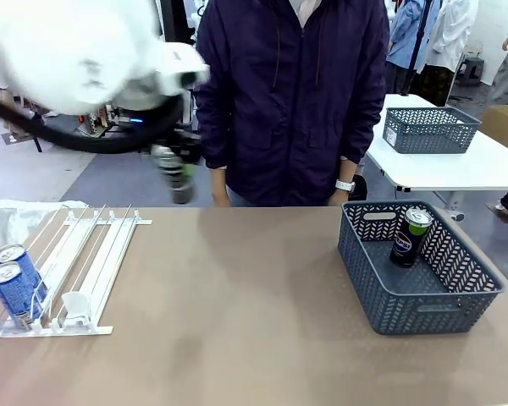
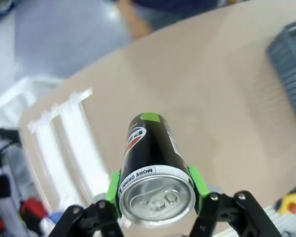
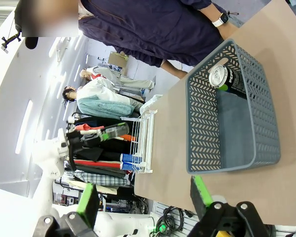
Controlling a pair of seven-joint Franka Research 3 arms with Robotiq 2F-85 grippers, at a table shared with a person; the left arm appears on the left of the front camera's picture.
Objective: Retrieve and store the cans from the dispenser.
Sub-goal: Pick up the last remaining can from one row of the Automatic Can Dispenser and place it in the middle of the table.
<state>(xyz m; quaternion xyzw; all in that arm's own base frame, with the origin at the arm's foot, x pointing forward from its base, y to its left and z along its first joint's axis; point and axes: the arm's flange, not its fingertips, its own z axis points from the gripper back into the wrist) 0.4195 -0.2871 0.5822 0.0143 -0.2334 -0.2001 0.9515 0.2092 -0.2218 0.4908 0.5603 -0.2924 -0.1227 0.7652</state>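
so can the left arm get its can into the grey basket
Probably yes: the left gripper holds its black can high over the table, and the basket is open-topped with one other can at its back.

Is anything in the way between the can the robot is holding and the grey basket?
Nothing visible is. The left gripper holds the black can in the air, and only bare table lies between it and the grey basket. A second can stands inside the basket, with room beside it.
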